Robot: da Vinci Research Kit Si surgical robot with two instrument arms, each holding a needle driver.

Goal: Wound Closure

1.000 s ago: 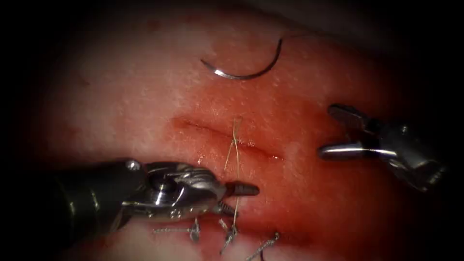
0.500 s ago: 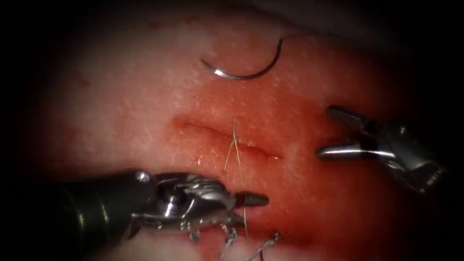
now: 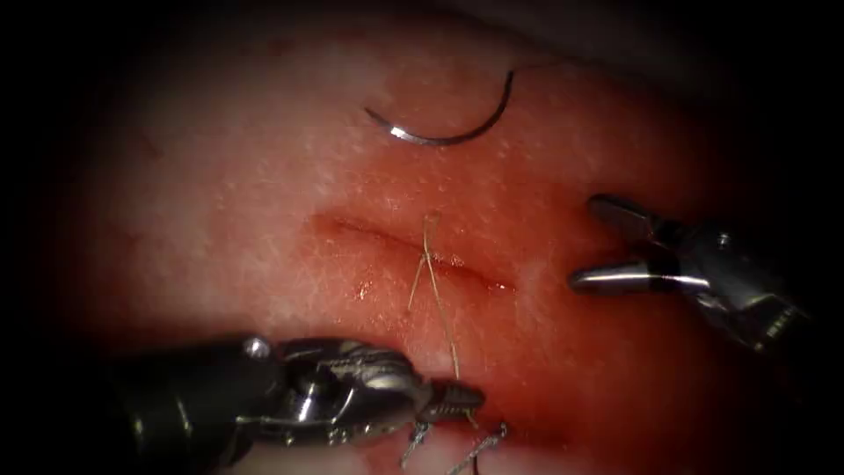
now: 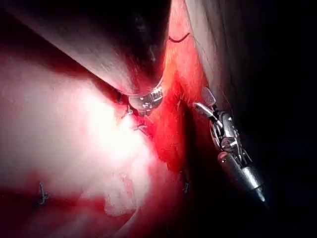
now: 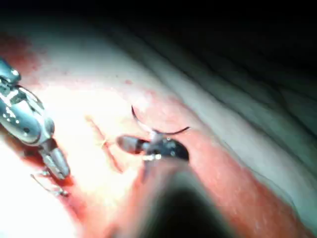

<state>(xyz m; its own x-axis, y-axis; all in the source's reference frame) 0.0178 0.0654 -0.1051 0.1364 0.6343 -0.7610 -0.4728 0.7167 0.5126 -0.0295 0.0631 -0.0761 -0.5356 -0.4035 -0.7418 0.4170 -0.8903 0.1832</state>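
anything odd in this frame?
The needle lies loose on the tissue above the cut, held by neither tool. The right tool is open and empty. The left tool is shut on the thread below the cut.

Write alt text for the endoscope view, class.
The left tool, jaws shut, grips the thread rising from the cut in the tissue. The right tool hangs open, empty, right of it. The needle lies free above.
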